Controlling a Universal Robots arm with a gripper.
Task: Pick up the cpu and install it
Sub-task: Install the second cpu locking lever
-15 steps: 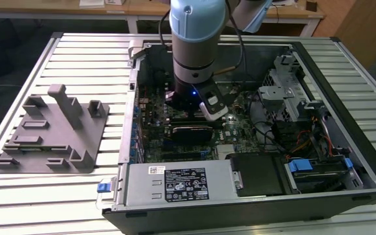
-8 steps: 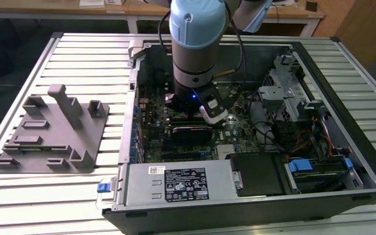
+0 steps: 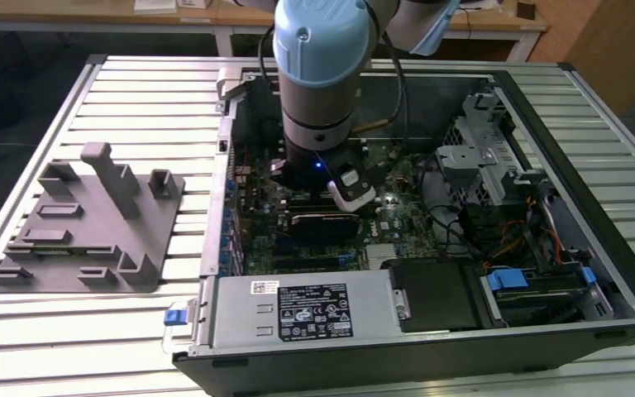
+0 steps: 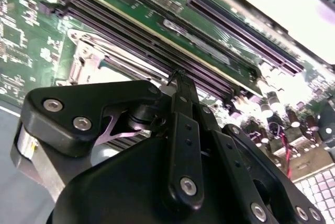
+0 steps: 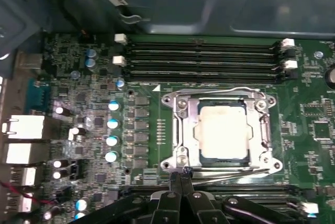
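Cpu lies flat in its motherboard socket, light, stiff, fragile underneath (take only its rim). My end effector hovers just beside, fingertips pinched together, empty.

Count: one silvery-grey square cpu in one metal socket frame; one grey plastic fixture block; one open black computer case.

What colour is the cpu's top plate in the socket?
Pale silvery-grey, seen best in the first wrist view: the cpu.

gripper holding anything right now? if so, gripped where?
Nothing held. The gripper is shut and empty beside the socket frame; the cpu sits in it.
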